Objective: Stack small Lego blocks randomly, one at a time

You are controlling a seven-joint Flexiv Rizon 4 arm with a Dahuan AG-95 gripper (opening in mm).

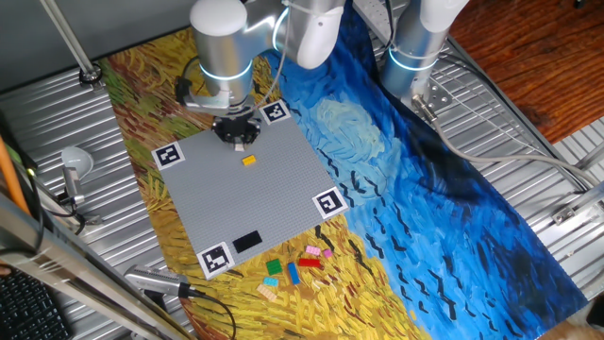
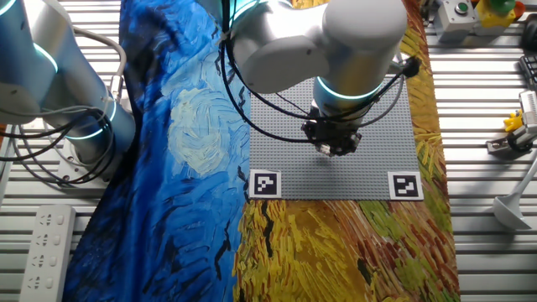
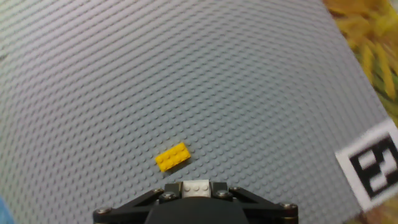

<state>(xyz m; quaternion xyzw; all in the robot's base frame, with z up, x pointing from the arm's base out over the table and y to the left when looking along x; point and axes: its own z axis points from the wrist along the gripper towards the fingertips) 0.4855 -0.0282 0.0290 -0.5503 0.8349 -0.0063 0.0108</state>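
Yellow brick (image 1: 249, 161) sits alone on the grey studded baseplate (image 1: 255, 203), lying flat and a bit skewed. The gripper (image 1: 239, 140) hangs just above the plate near the far corner marker (image 1: 275, 111), with a small pale block (image 3: 196, 186) pinched between its fingers, narrow grip. Rest of the loose bricks (image 1: 294, 266) are scattered on the painted cloth (image 1: 415, 189) past the plate's near edge, beside the flat black rectangle (image 1: 247, 242). Arm covers the yellow brick in the other fixed view.
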